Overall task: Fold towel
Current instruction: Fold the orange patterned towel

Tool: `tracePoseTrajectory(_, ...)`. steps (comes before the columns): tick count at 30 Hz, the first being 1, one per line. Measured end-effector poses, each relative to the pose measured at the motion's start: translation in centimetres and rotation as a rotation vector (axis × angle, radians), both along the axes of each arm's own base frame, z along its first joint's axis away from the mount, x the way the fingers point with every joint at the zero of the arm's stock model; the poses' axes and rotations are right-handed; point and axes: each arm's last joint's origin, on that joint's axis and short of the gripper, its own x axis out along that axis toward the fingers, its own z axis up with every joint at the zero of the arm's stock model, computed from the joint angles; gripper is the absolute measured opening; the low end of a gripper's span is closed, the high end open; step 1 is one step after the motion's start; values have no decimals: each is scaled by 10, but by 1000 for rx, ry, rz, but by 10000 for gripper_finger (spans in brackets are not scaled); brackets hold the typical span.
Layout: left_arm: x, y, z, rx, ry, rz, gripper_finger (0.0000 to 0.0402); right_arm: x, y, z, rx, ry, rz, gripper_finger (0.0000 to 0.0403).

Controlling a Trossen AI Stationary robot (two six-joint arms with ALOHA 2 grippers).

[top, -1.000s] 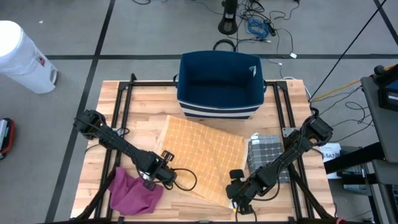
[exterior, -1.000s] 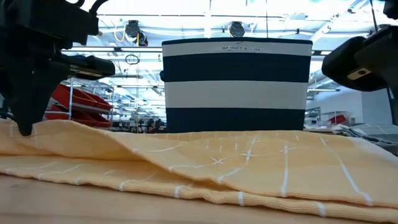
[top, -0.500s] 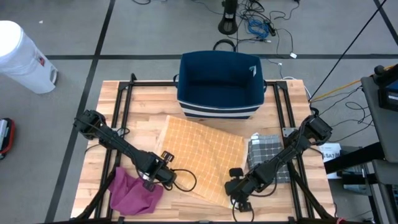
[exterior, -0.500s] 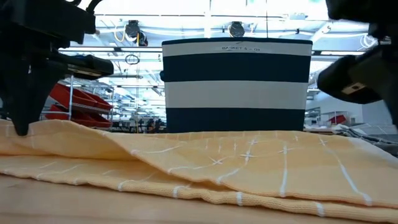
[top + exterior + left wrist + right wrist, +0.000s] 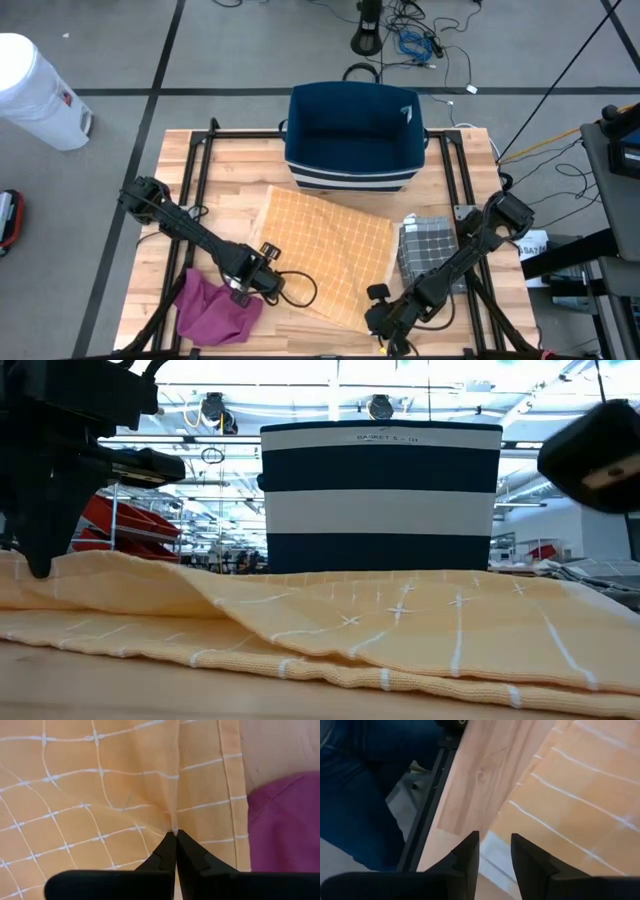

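Since a second ago, the right gripper (image 5: 383, 318) has slid toward the table's (image 5: 330, 335) front edge, and its fingers (image 5: 467, 855) have drawn closer; they now stand slightly apart with nothing between them, at the towel's (image 5: 325, 255) front corner near that edge. That orange, white-gridded towel lies spread over the table's middle, one side ridged up where the left gripper (image 5: 174, 836), pressed together, pinches a fold near the towel's left edge.

A magenta cloth (image 5: 215, 308) sits bunched at the front left corner, just beside the towel. A grey checked cloth (image 5: 428, 245) lies folded toward the right edge, and a navy striped basket (image 5: 355, 135) stands at the back edge.

Beyond the table lie a grey floor, a white bin (image 5: 38, 92) and cables (image 5: 415, 42).

In the low view the basket hides the room's middle and only a blurred dark piece of an arm shows at the right. Both arms stretch low across the table from their side bases toward the front.
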Motion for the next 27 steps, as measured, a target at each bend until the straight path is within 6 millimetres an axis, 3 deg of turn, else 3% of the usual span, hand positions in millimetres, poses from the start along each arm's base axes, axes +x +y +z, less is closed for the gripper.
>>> tracePoseTrajectory(3,1,0,0,-2,-8,1,4,2,2,-11,2,24,14,96)
tracePoseTrajectory(18,1,0,0,-2,-8,3,4,2,5,-27,-16,64,-4,93)
tracePoseTrajectory(27,1,0,0,-1,-8,-2,4,2,7,-22,-24,53,26,16)
